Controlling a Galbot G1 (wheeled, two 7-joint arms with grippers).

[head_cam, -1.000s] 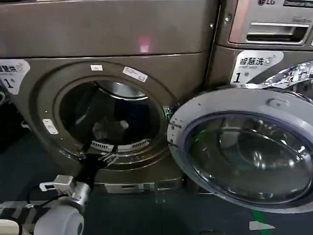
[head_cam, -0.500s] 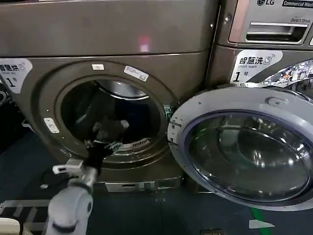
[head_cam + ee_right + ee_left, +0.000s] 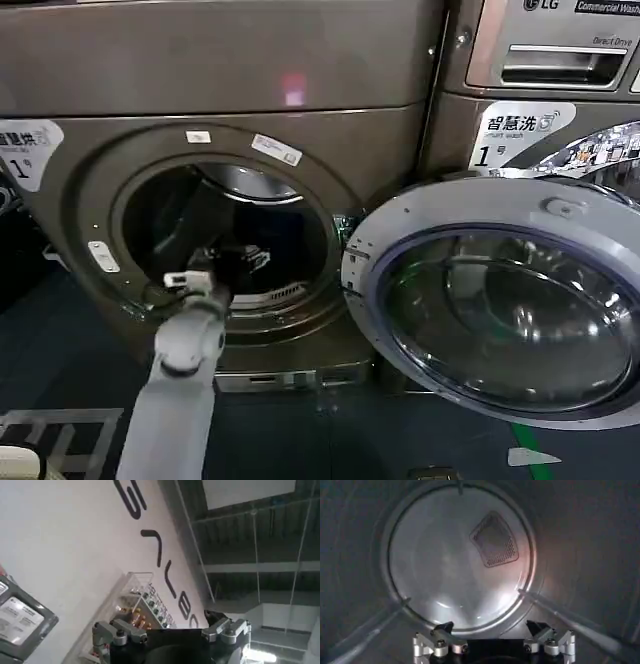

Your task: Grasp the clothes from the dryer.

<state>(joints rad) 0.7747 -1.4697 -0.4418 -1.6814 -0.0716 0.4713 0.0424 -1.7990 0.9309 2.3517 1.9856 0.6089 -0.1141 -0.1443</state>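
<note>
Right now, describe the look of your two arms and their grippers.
The left arm is a smooth pale grey tube with a rounded joint and a small white bracket at the wrist. The left gripper has black fingertips on silver bolted linkages around a black body. The right gripper has the same build: silver bolted links, black tips.

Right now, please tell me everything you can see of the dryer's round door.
The dryer door stands swung fully open to the right of the round port, in front of the neighbouring machine. It is a wide pale grey ring, plastic by its look, around a dark, reflective domed glass window. It appears hinged at its left edge beside the port. Nothing touches it; the left pincer is inside the port.
</note>
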